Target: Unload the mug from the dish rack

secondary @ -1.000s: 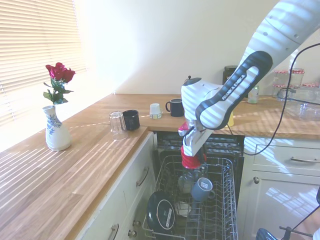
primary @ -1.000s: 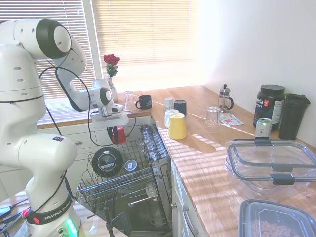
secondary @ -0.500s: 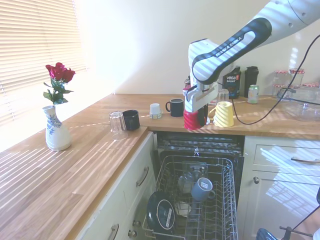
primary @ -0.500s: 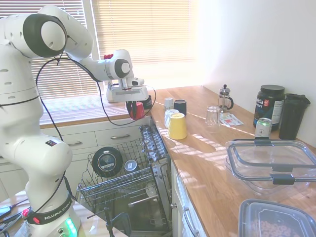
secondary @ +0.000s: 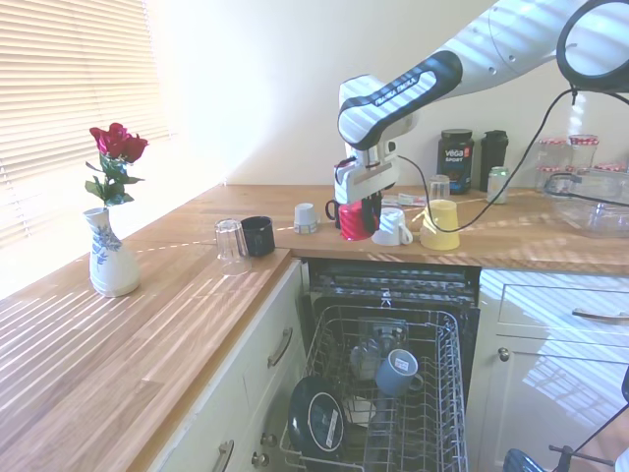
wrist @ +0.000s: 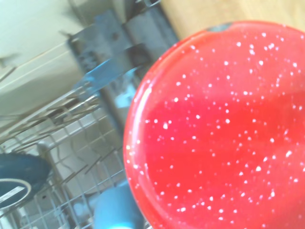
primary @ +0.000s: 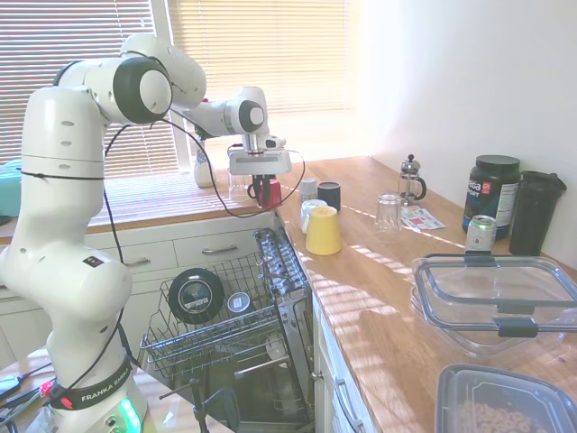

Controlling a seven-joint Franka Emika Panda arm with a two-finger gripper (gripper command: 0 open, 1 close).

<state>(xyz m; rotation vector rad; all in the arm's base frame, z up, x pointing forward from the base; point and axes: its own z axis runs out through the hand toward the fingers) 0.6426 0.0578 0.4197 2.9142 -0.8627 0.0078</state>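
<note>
Our gripper [secondary: 358, 202] is clamped on the mug [secondary: 355, 220], which hangs from it just above the table [secondary: 197, 285] at the corner behind the open dishwasher. A second ago the mug was low over the rack [secondary: 432, 393]; half a second ago it was in the air over the table's front edge; now it has travelled further in, close beside the black mug [primary: 330, 195] and the white cup [secondary: 392, 227], with the yellow cup [secondary: 439, 225] a little beyond. So we judge the lift out of the rack done and only the set-down left: lower, release, back away without knocking the neighbours. Whether the mug's base already touches the wood we cannot tell from either outside view; it looks a shade clear.

The mug is small, glossy and red, a plain squat cylinder; the wrist view fills with its round red surface [wrist: 219, 129], dotted with white specks. We read it as hard and slick, so a firm hold matters. The rack is grey wire with upright tines, holding a round black lid [primary: 196, 295] and a blue-grey cup [secondary: 397, 372]. The table is warm, smooth wood, striped with sunlight through the blinds. The clear glass [secondary: 230, 245] and the vase [secondary: 109, 264] with the rose stand well apart from us.
</note>
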